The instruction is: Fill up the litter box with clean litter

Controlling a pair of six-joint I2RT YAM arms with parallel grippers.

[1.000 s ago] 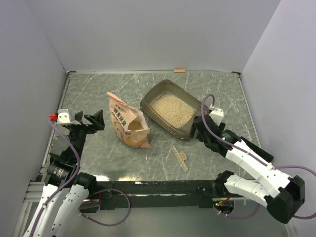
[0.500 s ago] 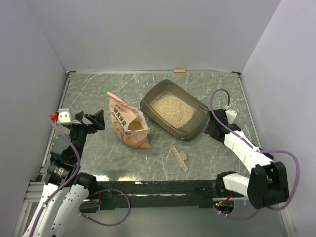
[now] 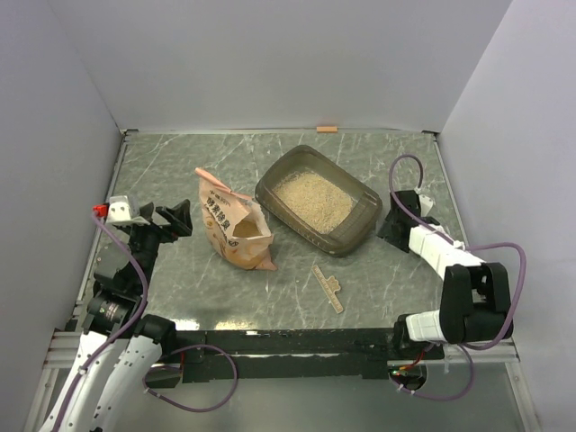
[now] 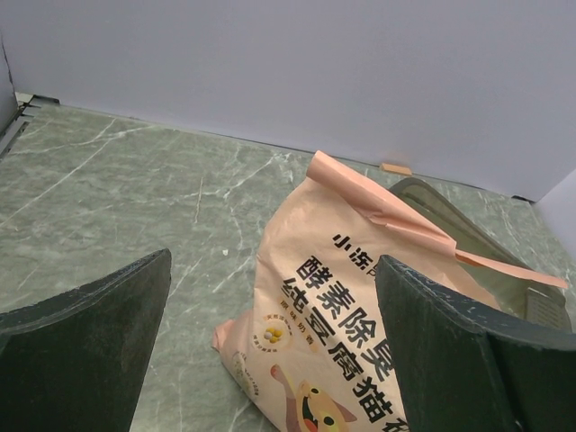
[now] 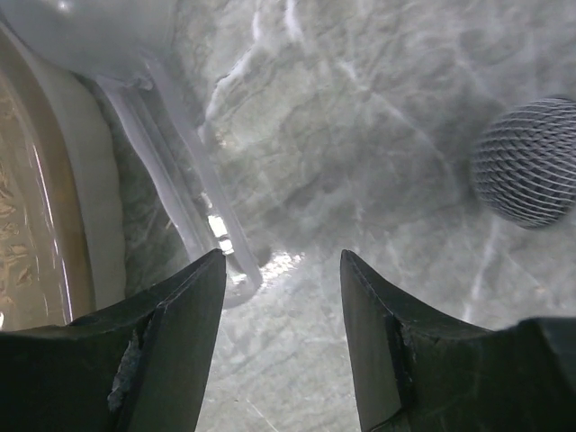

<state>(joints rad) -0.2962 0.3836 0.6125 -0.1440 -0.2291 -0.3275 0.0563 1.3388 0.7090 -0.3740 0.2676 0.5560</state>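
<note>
Bottom of the top view: both arm bases, nothing carried. Just above them, lower centre, a tan strip [image 3: 328,288] lies loose on the tabletop [image 3: 171,166], apart from everything else.

Mid-left: left gripper [image 3: 178,221], fingers spread wide, nothing between them. Its wrist view looks straight at the orange bag [image 3: 232,225]. It is near the bag, not touching.

Mid-right: right gripper [image 3: 393,225], fingers part-way spread, the end of a translucent grey scoop's handle in the gap. The wrist view puts one finger just beside the rim corner of the litter box [image 3: 353,236]; can't tell if there's contact. The rounded end of a thick black textured bar shows at the right of that view.

The bag is centre-left on the tabletop, torn flap sticking up at its far end. Its mouth is open and pale granules are visible inside. It sits just beside the box's left end; can't tell if they touch.

The litter box is centre-right, flat on the tabletop, set diagonally. The clean litter [image 3: 310,200] covers most of its floor in a layer, and the near wall stands bare above it.

Far edge: small orange tag [image 3: 327,129] at the foot of the back wall.

My read: the fill looks mostly done. Litter is in the box, the bag is on the tabletop, and neither gripper holds anything. What's left, if anything, is a top-up from the bag or levelling the layer. Can't judge depth from these views.
</note>
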